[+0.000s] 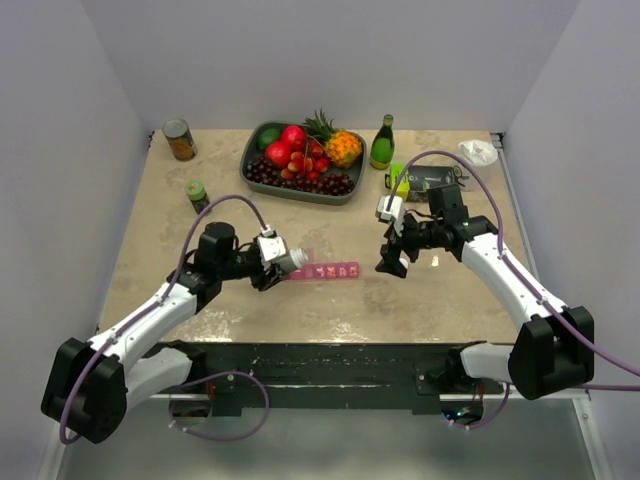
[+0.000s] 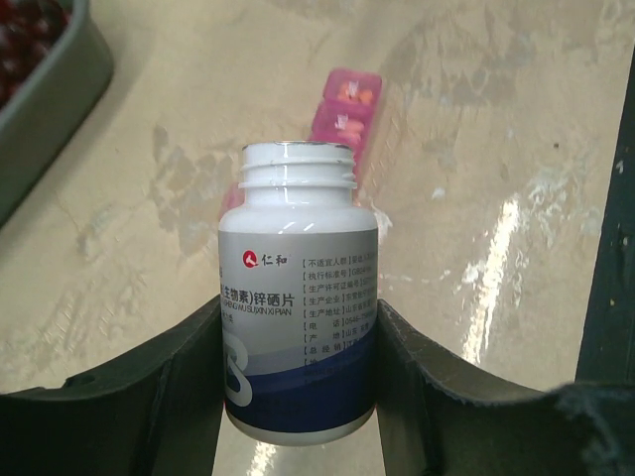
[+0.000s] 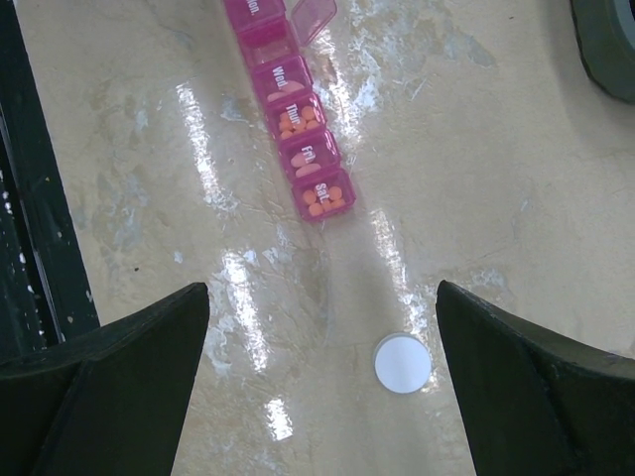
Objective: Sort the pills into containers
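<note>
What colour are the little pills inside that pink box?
Orange pills, showing through the pink pill organiser. The right wrist view shows them best.

The bottle (image 2: 298,288) hides the left compartments of the organiser (image 2: 347,99); the right wrist view's top edge also cuts them off. The tray (image 2: 45,94) is cropped.

The containers (image 1: 325,271) form one slim, translucent pink strip lying flat near the front centre of the tabletop (image 1: 330,310). Closed compartments read Wed, Thu, Fri and Sat, and orange pills (image 3: 298,121) show through them. One lid (image 3: 313,15) farther along stands open
</note>
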You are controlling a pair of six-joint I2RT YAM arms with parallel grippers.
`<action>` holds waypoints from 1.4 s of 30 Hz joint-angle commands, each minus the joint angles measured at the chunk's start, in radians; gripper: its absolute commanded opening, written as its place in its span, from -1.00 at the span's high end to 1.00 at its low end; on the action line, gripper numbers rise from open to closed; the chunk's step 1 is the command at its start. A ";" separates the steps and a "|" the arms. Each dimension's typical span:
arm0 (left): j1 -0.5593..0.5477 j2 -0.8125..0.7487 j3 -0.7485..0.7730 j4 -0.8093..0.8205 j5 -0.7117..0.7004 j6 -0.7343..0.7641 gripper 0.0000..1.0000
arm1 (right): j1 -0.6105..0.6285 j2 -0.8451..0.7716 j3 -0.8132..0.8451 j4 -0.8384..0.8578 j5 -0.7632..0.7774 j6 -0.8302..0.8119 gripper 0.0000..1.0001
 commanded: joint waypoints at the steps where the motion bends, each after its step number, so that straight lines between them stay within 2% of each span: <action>1: -0.018 0.017 -0.013 -0.078 -0.045 0.107 1.00 | -0.005 -0.021 0.010 0.014 0.017 0.002 -0.98; 11: -0.066 0.141 0.052 -0.169 -0.166 0.092 1.00 | -0.003 -0.018 0.018 -0.005 0.038 0.016 -0.98; 42: -0.141 0.340 0.245 -0.316 -0.284 0.006 1.00 | -0.003 -0.010 0.010 0.003 0.063 0.019 -0.98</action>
